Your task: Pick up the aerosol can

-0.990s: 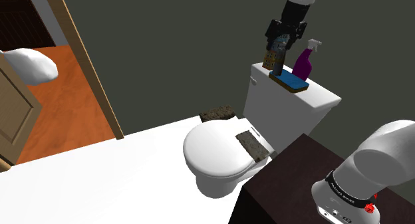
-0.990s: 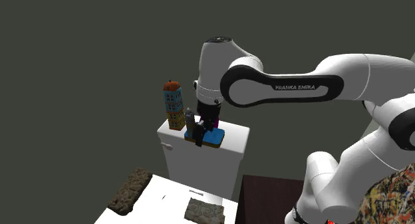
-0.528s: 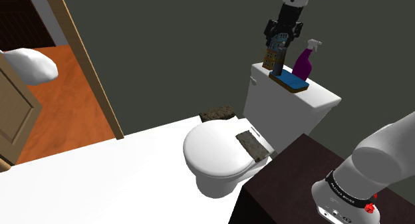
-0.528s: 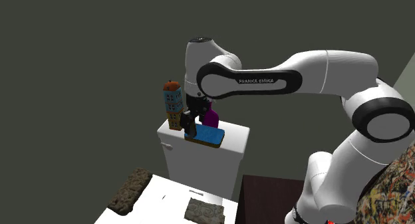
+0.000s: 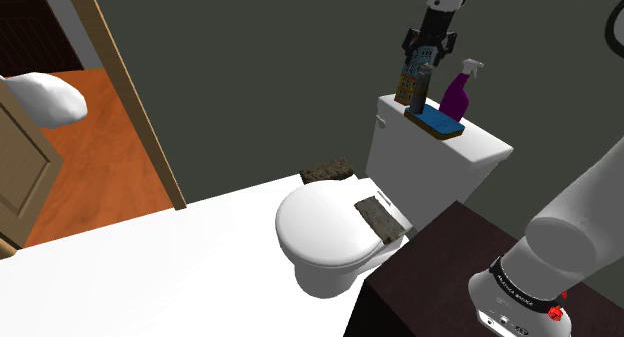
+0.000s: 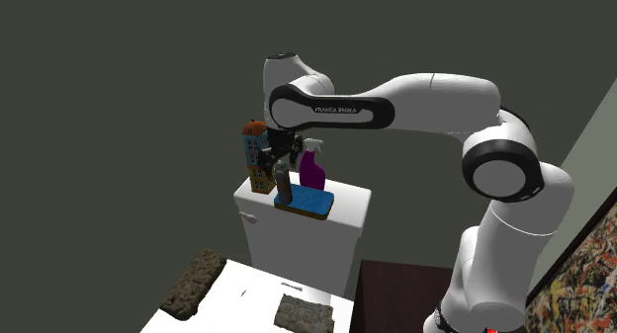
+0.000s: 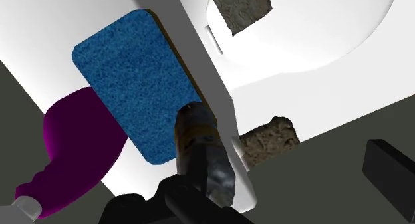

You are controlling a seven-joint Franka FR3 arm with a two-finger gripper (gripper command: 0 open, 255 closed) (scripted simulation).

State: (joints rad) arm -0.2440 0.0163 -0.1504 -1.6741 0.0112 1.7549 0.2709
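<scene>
Step in hand: final approach to the grasp.

- The aerosol can (image 7: 199, 149), a dark brownish-grey cylinder, stands upright on the white toilet tank (image 5: 480, 145), at one end of the blue sponge (image 7: 133, 83). Whether its base sits on the sponge or just beside it cannot be told.
- The end effector (image 6: 280, 166) hangs directly over the can, pointing down. Its fingers (image 7: 392, 169) are spread wide and grip nothing.
- In the wrist view the can lies hard against one finger, with a broad gap to the other, so the grasp looks off-centre.
- Neighbours: a colourful carton (image 6: 258, 155) is just beside the can on the second exterior view's left. A purple spray bottle (image 7: 76, 149) stands past the sponge.

Judgement on doing it well:
- Shift sideways until the can sits midway between the fingers.
- Descend far enough to take the body, not the cap.
- Close evenly across the round wall.
- Lift straight up.

Risks:
- A one-sided close would likely push or tip the can towards the tank edge.
- A finger may clip the carton.
</scene>
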